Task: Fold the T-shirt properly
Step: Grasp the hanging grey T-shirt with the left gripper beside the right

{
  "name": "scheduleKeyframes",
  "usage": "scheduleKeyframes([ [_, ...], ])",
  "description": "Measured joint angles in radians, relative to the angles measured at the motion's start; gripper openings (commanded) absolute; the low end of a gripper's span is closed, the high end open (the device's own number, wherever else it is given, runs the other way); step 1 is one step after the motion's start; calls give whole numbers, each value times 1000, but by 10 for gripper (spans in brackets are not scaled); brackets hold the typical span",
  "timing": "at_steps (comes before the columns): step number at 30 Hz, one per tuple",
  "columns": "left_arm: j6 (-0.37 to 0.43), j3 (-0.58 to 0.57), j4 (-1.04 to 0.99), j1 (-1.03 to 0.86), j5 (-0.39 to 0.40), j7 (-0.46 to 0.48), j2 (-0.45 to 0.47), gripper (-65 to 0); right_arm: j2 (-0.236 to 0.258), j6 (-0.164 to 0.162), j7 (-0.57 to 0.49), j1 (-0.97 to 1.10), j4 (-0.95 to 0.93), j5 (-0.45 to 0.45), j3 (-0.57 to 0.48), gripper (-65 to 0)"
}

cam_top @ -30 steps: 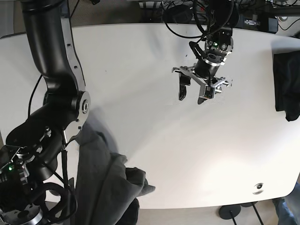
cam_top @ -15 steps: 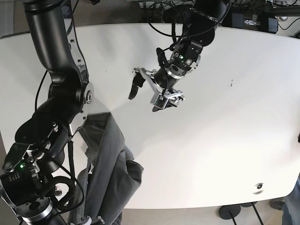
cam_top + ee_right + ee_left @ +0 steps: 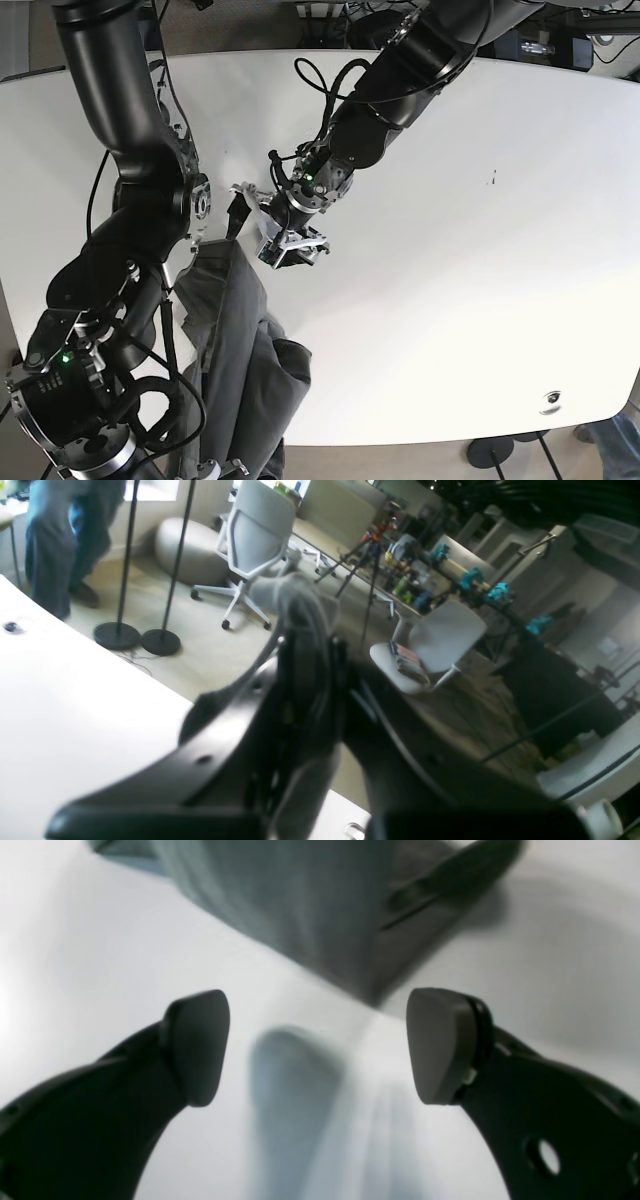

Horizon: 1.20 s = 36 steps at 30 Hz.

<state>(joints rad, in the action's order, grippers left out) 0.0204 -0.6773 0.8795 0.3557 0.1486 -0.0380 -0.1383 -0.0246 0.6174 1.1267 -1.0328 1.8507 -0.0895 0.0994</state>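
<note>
Left gripper (image 3: pixel 254 232) has reached the T-shirt (image 3: pixel 235 340) corner

Left gripper (image 3: pixel 256 229) swings from the table's (image 3: pixel 480 300) far centre across to the shirt side — now right at the top corner of the T-shirt (image 3: pixel 235 340), jaws apart with the cloth edge (image 3: pixel 320 915) just ahead. Right arm lowers the shirt slightly; the fabric hangs longer, reaching further onto the table. Dark cloth at the right edge is out of view.
</note>
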Motion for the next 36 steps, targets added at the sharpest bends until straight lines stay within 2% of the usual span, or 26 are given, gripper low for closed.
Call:
scheduleKeyframes([
  [3, 63, -32, -29, 16, 3, 76, -5, -125, -1, 0, 0, 2, 0, -1, -10, -631],
  [5, 66, -47, -58, 13, 3, 116, -5, -125, -19, 0, 0, 2, 0, 0, -5, -631],
  [7, 77, -45, -85, 10, 3, 138, -5, -125, -27, 0, 0, 2, 0, 0, -5, -631],
  [8, 121, -46, -108, 16, 4, 138, -5, -125, -28, 0, 0, 1, 0, -1, -6, -631],
  [10, 149, -45, -127, 39, 50, 144, -2, -143, -33, 0, 0, 1, 0, 0, -6, -631],
  [11, 149, -43, -129, 47, 95, 144, -2, -179, -37, 0, 0, 1, 0, 2, -2, -631],
  [12, 151, -44, -131, 61, 155, 143, -3, -249, -42, 0, 0, 1, 0, 0, -2, -631],
  [13, 151, -45, -133, 71, 180, 144, -4, -300, -45, 0, 0, 0, 0, 0, -2, -631],
  [15, 151, -45, -159, 96, 194, 145, -8, -411, -45, 0, 0, 1, 0, 0, -3, -631],
  [17, 152, -45, -179, 112, 194, 145, -5, -569, -45, 0, 0, 1, 0, 0, -3, -631],
  [19, 152, -45, -186, 111, 194, 144, -5, -643, -45, 0, 0, 0, 0, 0, -2, -631],
  [22, 151, -38, -185, 109, 198, 143, -5, -646, -42, 0, 0, 0, 0, 0, -2, -631],
  [24, 151, 8, -161, 106, 219, 139, 1, -646, -42, 0, 0, 0, 0, 0, 10, -631],
  [27, 148, 72, -50, 74, 250, 148, 76, -646, -35, -1, 0, 0, -5, 5, 70, -631],
  [30, 159, 100, 52, 19, 315, 129, 196, -642, 6, -4, 0, 8, -35, 5, 86, -631],
  [32, 159, 92, 150, -12, 374, 75, 267, -637, 8, -8, 1, 26, -35, 8, 116, -631],
  [33, 150, 92, 189, -26, 378, 61, 282, -635, 8, -8, 1, 33, -38, 8, 116, -631],
  [34, 124, 92, 225, -42, 377, 53, 291, -610, 8, -8, 1, 36, -40, 7, 115, -631],
  [36, 57, 89, 286, -82, 377, 53, 291, -500, 4, -8, 2, 37, -40, 7, 115, -631],
])
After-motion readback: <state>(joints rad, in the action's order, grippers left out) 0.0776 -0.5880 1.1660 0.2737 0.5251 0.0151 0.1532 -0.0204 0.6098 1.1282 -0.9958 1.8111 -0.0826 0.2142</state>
